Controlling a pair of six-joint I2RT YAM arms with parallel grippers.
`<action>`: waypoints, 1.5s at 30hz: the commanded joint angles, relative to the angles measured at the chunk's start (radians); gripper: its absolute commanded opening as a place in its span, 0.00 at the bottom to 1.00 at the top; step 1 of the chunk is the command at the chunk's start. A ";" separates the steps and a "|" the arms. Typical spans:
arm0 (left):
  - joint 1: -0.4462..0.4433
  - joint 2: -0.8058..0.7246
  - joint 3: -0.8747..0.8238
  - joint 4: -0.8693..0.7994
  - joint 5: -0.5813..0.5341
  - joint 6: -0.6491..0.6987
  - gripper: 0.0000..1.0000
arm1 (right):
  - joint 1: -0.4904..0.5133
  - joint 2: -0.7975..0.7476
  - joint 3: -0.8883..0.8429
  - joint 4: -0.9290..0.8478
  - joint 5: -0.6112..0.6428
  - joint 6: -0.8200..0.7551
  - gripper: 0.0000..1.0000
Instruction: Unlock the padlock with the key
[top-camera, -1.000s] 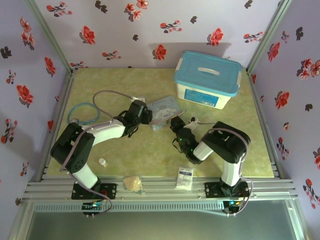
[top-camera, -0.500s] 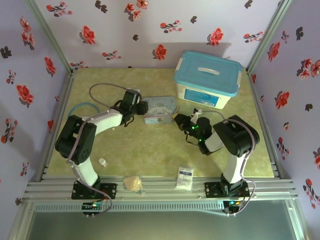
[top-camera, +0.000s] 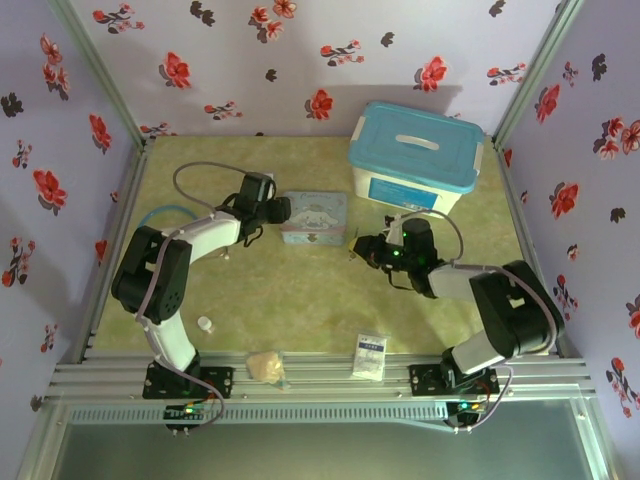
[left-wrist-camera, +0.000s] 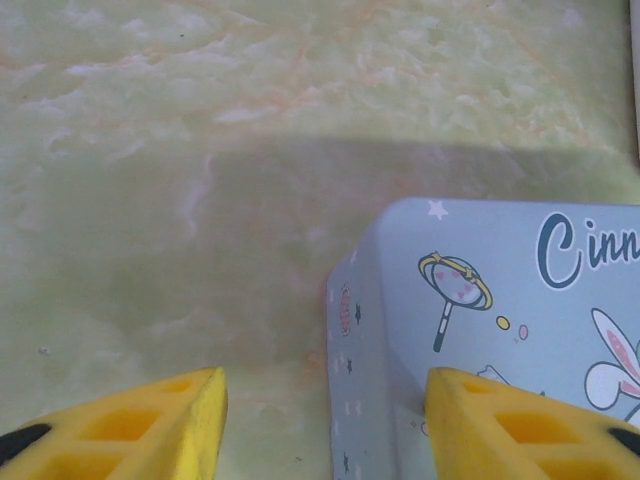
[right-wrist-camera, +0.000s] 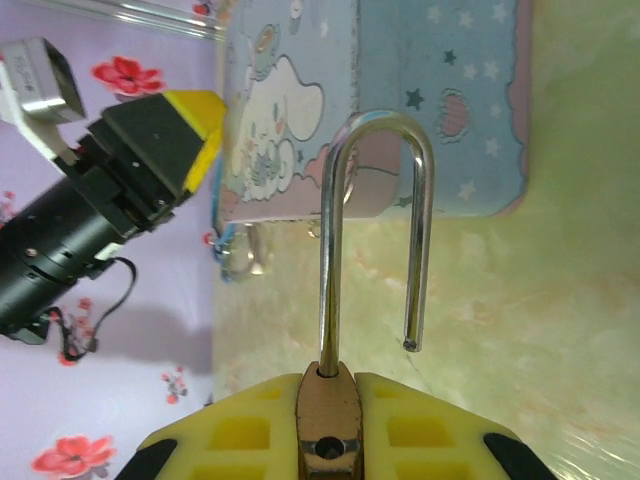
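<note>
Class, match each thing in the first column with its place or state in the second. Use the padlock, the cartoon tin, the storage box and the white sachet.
Column 1
1 padlock
2 cartoon tin
3 storage box
4 white sachet

Column 2
A at the near edge of the table
B held by the right gripper, one shackle end free
C far right corner, blue lid on
D mid-table, beside the open left gripper

Pairs: 1-B, 2-D, 3-C, 4-A
</note>
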 joint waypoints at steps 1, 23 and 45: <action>0.014 -0.031 -0.026 -0.069 -0.015 0.023 0.55 | -0.028 0.012 0.038 -0.362 -0.042 -0.166 0.00; 0.018 -0.132 -0.103 0.042 0.073 -0.068 0.61 | -0.012 0.249 0.009 0.148 -0.185 0.091 0.00; 0.018 -0.163 -0.135 0.050 0.076 -0.067 0.64 | -0.093 0.078 0.165 -0.889 0.277 -0.432 0.20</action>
